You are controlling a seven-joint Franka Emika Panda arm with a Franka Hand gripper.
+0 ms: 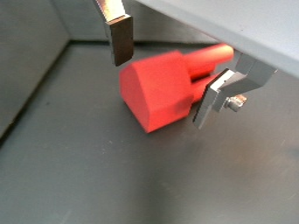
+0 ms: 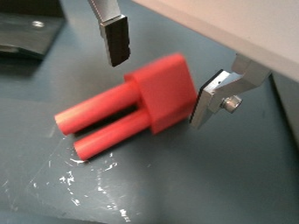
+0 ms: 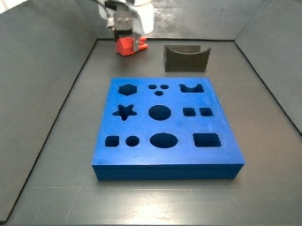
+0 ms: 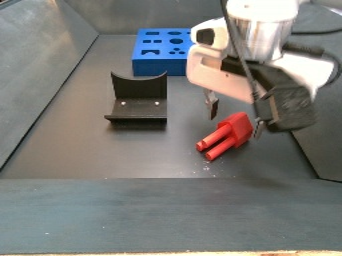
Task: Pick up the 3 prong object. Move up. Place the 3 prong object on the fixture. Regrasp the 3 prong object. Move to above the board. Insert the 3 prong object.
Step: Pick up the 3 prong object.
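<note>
Two silver fingers straddled the 2 prong object (image 2: pixel 126 107), and we saw the gripper (image 2: pixel 166 77) spread wide around its block end, one dark pad (image 2: pixel 115 44) clear of the plastic; whether the other finger touched it, we could not tell. We found the red piece lying flat on the dark floor (image 4: pixel 120 160), prongs pointing away from the jaws. In a side view we placed the gripper (image 4: pixel 243 108) just beside the fixture (image 4: pixel 136 101), with the board (image 4: pixel 170 52) well apart behind it. We saw nothing lifted.
</note>
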